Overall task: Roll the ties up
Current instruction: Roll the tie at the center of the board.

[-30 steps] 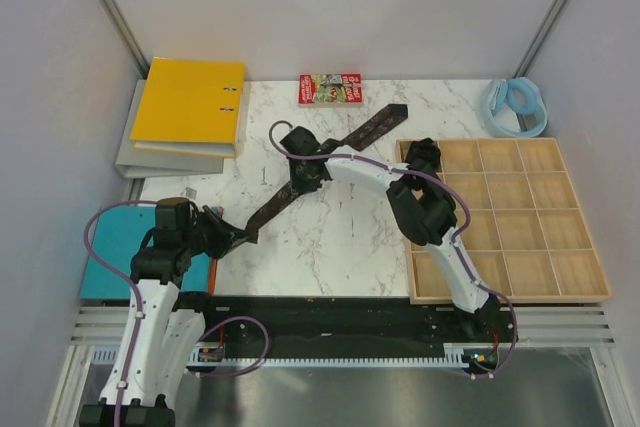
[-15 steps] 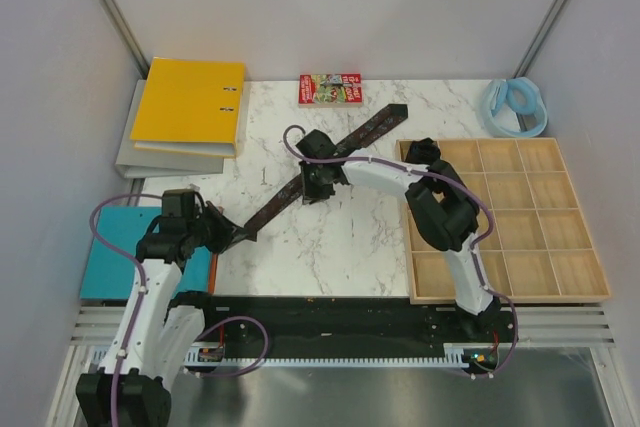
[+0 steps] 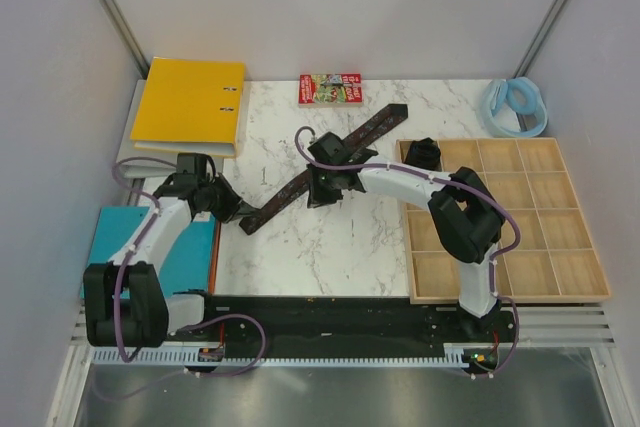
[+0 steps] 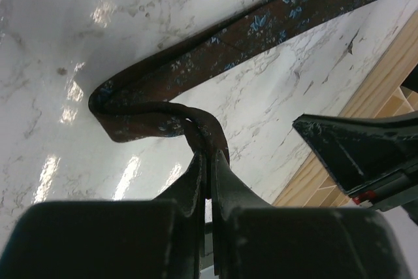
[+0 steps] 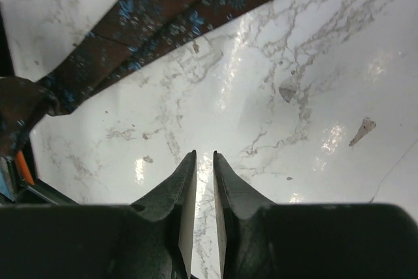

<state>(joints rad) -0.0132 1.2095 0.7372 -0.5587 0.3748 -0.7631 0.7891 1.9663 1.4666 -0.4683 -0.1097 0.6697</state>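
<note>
- Tie (image 3: 375,127) lies diagonally on counter (image 3: 330,247), mostly flat.
- Left tool (image 4: 208,160) pinches near end, folded over once: roll barely begun.
- Right tool (image 5: 204,161) hovers over it, jaws barely apart, empty.

Two robot arms of white shell links and black joint housings, the left arm (image 3: 150,237) and the right arm (image 3: 400,179), are pictured. A thin purple cable (image 3: 264,339) is looped along each. Dark, tapered matte fingers, scuffed pale at the edges, are seen on the left pincer (image 4: 208,161) and right pincer (image 5: 204,158).
</note>
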